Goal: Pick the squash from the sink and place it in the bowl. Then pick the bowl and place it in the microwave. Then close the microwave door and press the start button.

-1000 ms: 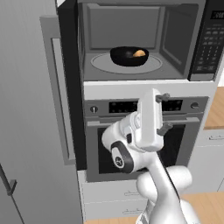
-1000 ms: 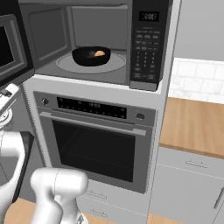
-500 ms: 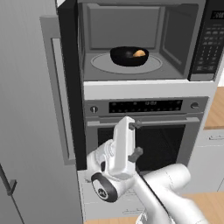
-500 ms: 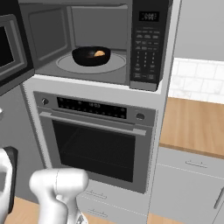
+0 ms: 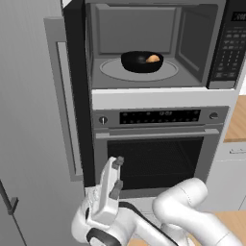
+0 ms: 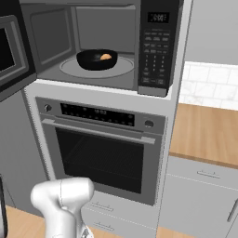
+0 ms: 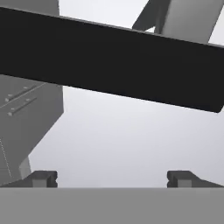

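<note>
Microwave [image 5: 144,45] — your cavity stands open, front edge clear; microwave door [image 5: 65,101] is swung wide to the left, edge-on, its slim handle facing left. Bowl [image 5: 141,61] sits on the turntable, squash [image 5: 153,58] inside it. Keypad [image 6: 157,46] runs down the right. Oven [image 5: 153,149] sits directly below, shut. Wooden countertop [image 6: 209,135] lies to the right. Gripper [image 5: 117,176] — low before the oven's lower left corner, beside the door's bottom edge, fingers pointing up, spread wide, holding nothing.
</note>
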